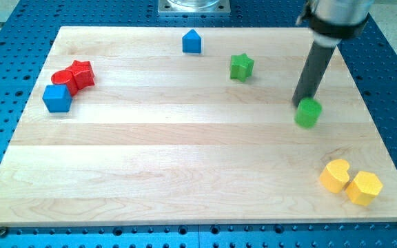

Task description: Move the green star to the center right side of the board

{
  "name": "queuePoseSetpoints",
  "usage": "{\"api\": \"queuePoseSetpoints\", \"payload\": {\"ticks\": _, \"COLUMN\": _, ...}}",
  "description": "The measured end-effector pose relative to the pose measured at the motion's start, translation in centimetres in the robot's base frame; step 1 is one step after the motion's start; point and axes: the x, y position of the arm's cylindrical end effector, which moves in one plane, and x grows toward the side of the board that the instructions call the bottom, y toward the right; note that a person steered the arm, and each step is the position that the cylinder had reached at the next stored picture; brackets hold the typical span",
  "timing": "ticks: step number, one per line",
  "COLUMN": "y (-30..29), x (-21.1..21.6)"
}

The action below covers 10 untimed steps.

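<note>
The green star (240, 66) lies on the wooden board (185, 158) in the upper middle-right part. My tip (300, 103) is to the star's right and lower, well apart from it. The tip touches or nearly touches the upper left edge of a green cylinder-like block (309, 113) at the view's right. The dark rod rises from the tip up to the view's top right.
A blue house-shaped block (192, 42) sits near the top middle. A red star (81, 74), a red cylinder (63, 78) and a blue cube (57, 98) cluster at the left. Two yellow blocks, a heart (335, 175) and a hexagon (364, 187), lie at the bottom right.
</note>
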Motion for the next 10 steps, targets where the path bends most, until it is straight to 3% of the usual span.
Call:
{"api": "queuePoseSetpoints", "payload": {"ticks": 1, "y": -0.8, "x": 4.4}}
{"api": "queuePoseSetpoints", "payload": {"ticks": 2, "y": -0.8, "x": 3.9}}
{"api": "queuePoseSetpoints", "payload": {"ticks": 3, "y": -0.9, "x": 7.2}}
{"api": "queuePoseSetpoints", "payload": {"ticks": 4, "y": -3.0, "x": 7.7}}
{"api": "queuePoseSetpoints", "payload": {"ticks": 5, "y": -11.9, "x": 6.5}}
{"api": "queuePoseSetpoints", "payload": {"ticks": 6, "y": -18.3, "x": 1.8}}
{"api": "queuePoseSetpoints", "payload": {"ticks": 7, "y": -17.3, "x": -7.6}}
{"api": "queuePoseSetpoints", "payload": {"ticks": 8, "y": -13.7, "x": -13.0}}
{"api": "queuePoseSetpoints", "payload": {"ticks": 9, "y": -4.5, "x": -12.4}}
{"api": "queuePoseSetpoints", "payload": {"ticks": 10, "y": -1.7, "x": -12.0}}
